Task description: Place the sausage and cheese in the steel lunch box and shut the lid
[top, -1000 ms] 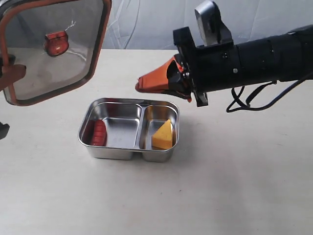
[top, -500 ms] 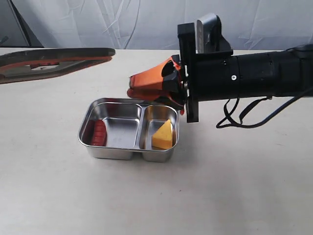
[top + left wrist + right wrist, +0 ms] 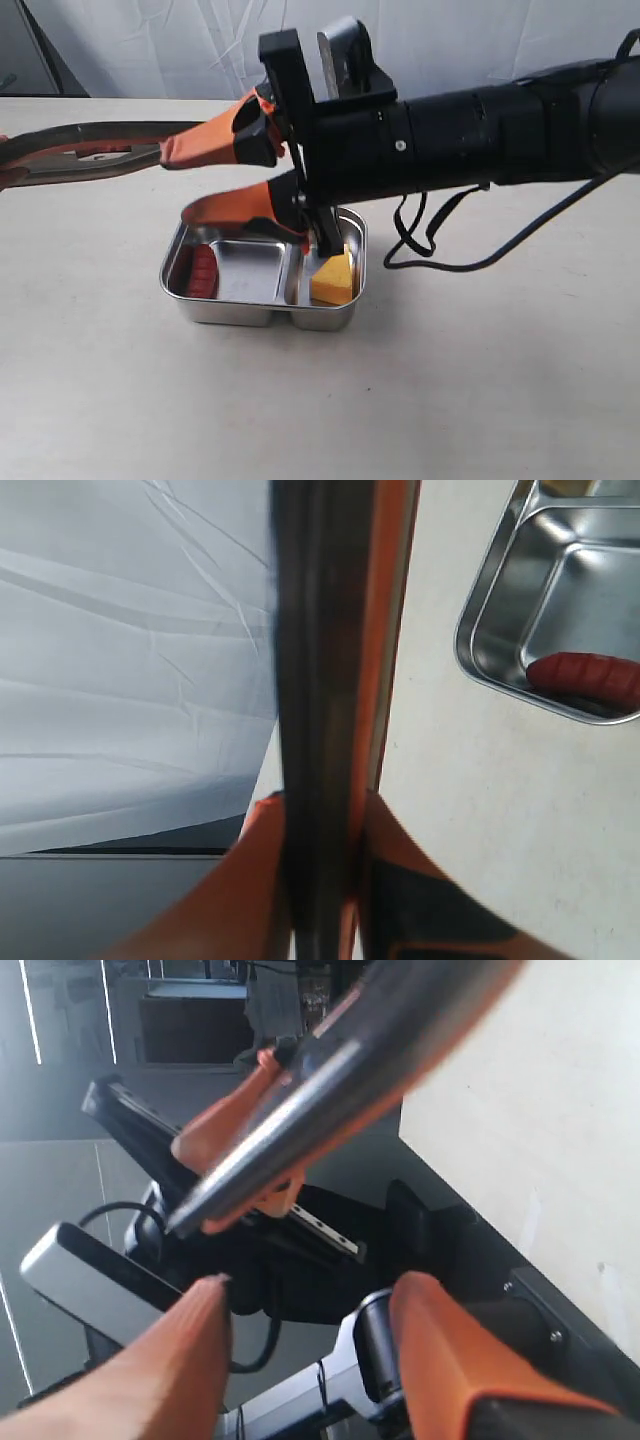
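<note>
- Beige tabletop (image 3: 480,380) is bearing a shiny steel lunch box (image 3: 262,318) holding a red toy sausage (image 3: 203,272) and a yellow cheese wedge (image 3: 333,278);
- left gripper (image 3: 322,805) is clamping a dark translucent plastic lid (image 3: 90,140) by its edge;
- right gripper (image 3: 178,183) is gaping wide, empty, near it.

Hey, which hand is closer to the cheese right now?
Right. The right hand hangs over the box, with the cheese just beneath its base. The left hand, clamped on the lid, is off to the left, clear of the box.
</note>
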You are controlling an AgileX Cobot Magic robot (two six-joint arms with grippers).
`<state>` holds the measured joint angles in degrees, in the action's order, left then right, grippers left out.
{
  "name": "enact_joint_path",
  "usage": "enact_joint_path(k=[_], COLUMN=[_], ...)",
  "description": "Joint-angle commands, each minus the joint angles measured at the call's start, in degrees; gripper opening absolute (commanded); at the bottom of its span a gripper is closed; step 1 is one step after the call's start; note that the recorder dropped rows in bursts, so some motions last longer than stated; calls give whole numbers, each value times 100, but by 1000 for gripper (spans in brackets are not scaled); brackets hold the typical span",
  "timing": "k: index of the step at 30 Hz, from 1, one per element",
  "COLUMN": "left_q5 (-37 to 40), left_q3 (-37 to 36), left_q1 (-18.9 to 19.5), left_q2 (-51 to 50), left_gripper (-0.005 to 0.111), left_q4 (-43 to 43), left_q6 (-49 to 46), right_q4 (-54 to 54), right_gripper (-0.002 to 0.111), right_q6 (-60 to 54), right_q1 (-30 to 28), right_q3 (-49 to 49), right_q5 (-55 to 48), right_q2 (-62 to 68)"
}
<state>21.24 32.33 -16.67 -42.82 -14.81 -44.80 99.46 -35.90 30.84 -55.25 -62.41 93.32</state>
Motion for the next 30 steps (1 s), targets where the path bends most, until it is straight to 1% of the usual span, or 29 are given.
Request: enact_joint_path(k=[1,8,14,20,23,25,27,28,30], left_q5=[-78,-100,-196,-226,-162,-135,-94,-39,-50], left_q3=[-10,-10,-10,-10,-10,-10,-10,-10,-10], left_q1=[-47,-68,-405,-666,-690,-690,-690,-690,-690], left_q2=[-48,-48,-48,-48,-48,-48,-48,-48,-53], left_gripper=[0,0,0,0,0,0,0,0,0], left_q4=[-56,-34,-44,-20,-17,-39,-58,-119,-178], left_q6=[90,90,90,90,90,90,90,140,290], right_q4=[49,49,49,49,24,-266,-503,-720,-776], right_gripper=[40,41,41,41,40,35,24,11,3], right_q6=[401,615,756,732,731,731,765,765,814], right_q1=[23,63,132,647,808,859,859,859,859], right_q3=[-307,-458,-675,-995,-1115,-1127,-1127,-1127,-1127], right_q5=[204,775,1125,1835,1820,1693,1543,1425,1270], right_q2=[-51,-41,-41,-29,71,129,152,152,152])
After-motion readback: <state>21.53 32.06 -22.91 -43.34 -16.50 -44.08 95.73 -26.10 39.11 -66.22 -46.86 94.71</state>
